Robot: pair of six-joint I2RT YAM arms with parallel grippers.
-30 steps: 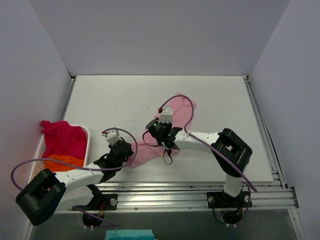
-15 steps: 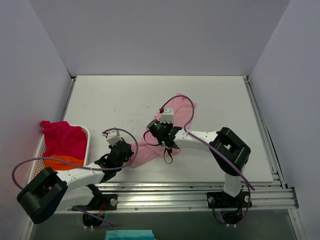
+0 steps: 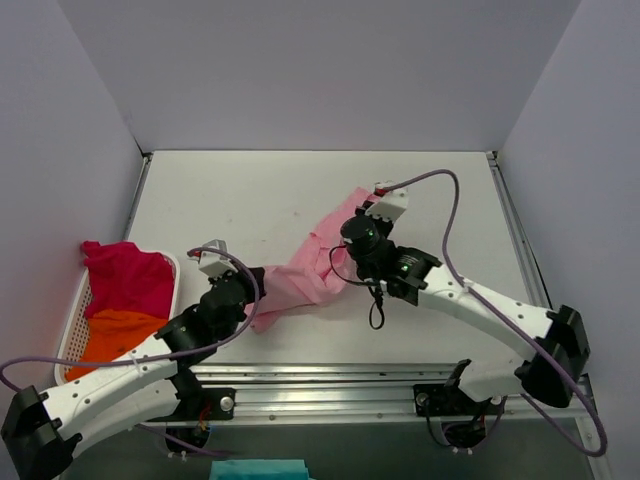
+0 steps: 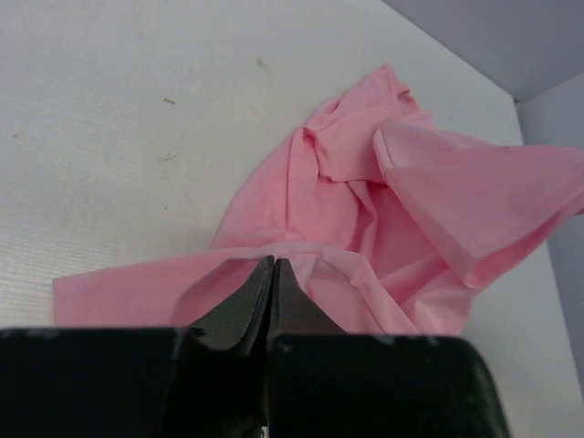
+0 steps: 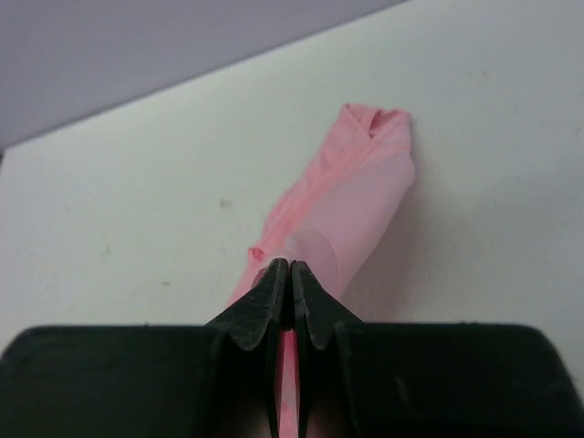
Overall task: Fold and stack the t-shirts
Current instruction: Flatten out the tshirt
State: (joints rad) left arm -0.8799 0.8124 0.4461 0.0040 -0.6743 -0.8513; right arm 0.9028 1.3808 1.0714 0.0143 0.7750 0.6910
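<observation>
Action at the middle of the bench (image 3: 230, 195): the light pink t-shirt (image 3: 300, 282) lies bunched and strung between both arms. The left tool (image 4: 274, 266) has its fingers pressed together on a fold at the shirt's seven o'clock end. The right tool (image 5: 285, 266) is clamped on cloth at the two o'clock end, and a rolled length of pink runs away from its tips. Over at nine o'clock, a white basket (image 3: 176, 272) holds the magenta-red t-shirt (image 3: 125, 280), with the orange t-shirt (image 3: 118, 330) touching its six o'clock side.
</observation>
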